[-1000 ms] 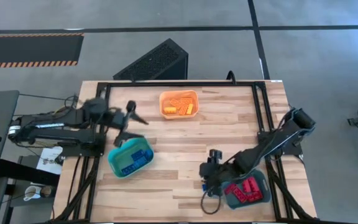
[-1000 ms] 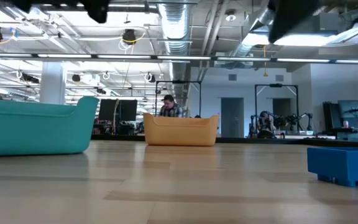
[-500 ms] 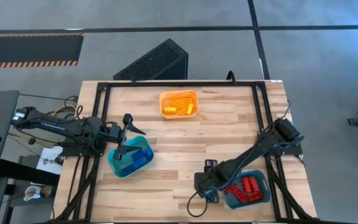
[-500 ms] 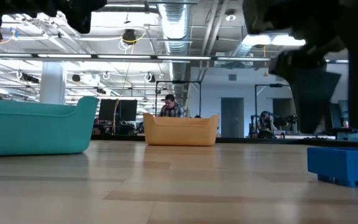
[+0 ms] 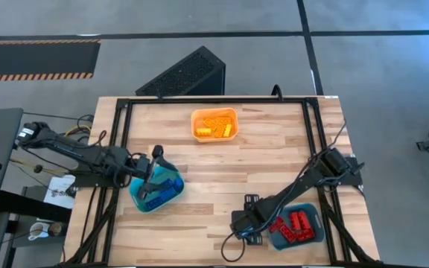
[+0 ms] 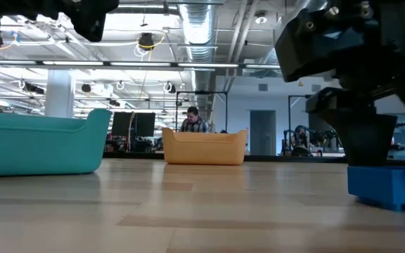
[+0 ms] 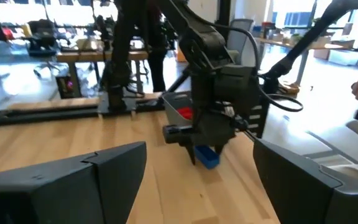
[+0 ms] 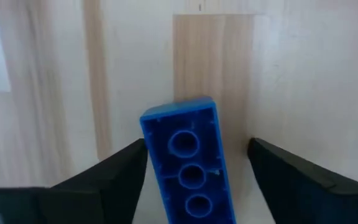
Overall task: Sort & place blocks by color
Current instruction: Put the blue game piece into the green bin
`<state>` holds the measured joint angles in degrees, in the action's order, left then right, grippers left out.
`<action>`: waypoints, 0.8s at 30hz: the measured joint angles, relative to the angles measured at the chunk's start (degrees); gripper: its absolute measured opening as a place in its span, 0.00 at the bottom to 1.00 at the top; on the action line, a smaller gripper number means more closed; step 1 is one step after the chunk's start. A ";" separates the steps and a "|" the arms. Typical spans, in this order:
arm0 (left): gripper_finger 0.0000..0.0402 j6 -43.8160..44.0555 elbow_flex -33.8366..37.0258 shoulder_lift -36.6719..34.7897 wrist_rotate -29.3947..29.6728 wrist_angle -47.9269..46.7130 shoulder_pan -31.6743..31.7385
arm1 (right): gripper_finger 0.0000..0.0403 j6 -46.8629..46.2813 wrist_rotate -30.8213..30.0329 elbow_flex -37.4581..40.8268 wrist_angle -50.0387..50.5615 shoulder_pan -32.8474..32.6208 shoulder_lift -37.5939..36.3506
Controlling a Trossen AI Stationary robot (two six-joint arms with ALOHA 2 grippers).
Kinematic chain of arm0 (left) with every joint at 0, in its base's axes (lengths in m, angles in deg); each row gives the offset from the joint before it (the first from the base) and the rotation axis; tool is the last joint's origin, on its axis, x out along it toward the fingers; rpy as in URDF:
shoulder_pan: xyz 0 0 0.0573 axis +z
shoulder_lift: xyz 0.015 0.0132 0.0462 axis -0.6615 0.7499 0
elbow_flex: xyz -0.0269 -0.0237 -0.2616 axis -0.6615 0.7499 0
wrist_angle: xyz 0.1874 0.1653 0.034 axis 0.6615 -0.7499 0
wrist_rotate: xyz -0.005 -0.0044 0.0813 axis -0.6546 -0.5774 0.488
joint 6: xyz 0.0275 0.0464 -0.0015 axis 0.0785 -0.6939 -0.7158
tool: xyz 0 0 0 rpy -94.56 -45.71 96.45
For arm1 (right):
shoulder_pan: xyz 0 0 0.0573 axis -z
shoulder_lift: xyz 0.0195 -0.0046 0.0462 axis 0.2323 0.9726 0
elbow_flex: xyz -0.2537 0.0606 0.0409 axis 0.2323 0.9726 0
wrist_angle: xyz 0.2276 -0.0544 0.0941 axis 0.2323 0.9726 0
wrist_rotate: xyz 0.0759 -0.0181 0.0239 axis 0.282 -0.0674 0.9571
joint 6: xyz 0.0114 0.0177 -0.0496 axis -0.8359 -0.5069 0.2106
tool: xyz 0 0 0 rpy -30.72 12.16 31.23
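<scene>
Blue block (image 8: 188, 162) lies upturned between the right tool's (image 8: 194, 168) wide-spread, untouching fingers

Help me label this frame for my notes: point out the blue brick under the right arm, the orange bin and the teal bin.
blue brick (image 8: 188, 155): right wrist view, on its hollow underside.
orange bin (image 5: 196, 125): high view, on its left rim.
teal bin (image 6: 34, 144): low view, on its side wall.

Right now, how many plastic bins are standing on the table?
3. The orange bin stands at the table's far middle, the teal bin at the near left under the left arm, and the blue-grey bin at the near right corner. None seems hidden.
</scene>
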<state>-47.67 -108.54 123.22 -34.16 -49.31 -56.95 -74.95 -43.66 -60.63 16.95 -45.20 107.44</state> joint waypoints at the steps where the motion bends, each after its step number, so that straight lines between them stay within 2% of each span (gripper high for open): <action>1: 0.71 0.43 0.00 0.32 0.01 0.00 -0.46 | 0.73 0.00 -0.01 -0.05 0.24 0.07 0.33; 4: 0.71 0.96 0.00 1.04 0.94 -0.02 -1.72 | 0.61 0.00 -0.27 0.01 0.75 0.93 0.22; 9: 0.71 -2.03 -0.70 1.17 4.11 -1.42 -2.57 | 0.31 2.96 0.90 -1.99 1.90 3.86 0.05; 13: 0.71 -6.45 -7.10 -2.60 9.07 -11.52 -2.06 | 0.30 9.31 -3.15 -5.03 -7.32 8.45 -0.83; 16: 0.71 -8.28 -11.95 -4.92 10.55 -20.12 -1.03 | 0.30 15.38 -5.13 -6.58 -21.10 12.60 -1.30; 21: 0.71 -8.65 -15.35 -8.30 10.02 -23.74 -0.52 | 0.30 23.93 -4.12 -7.27 -44.18 19.18 -1.05; 24: 0.71 -8.26 -15.15 -10.06 10.07 -24.38 -0.50 | 0.30 26.06 -2.93 -7.24 -51.87 22.79 -0.78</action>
<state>-55.92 -123.69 113.16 -24.09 -73.68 -57.46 -48.89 -46.59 -67.87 -34.92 -22.41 106.66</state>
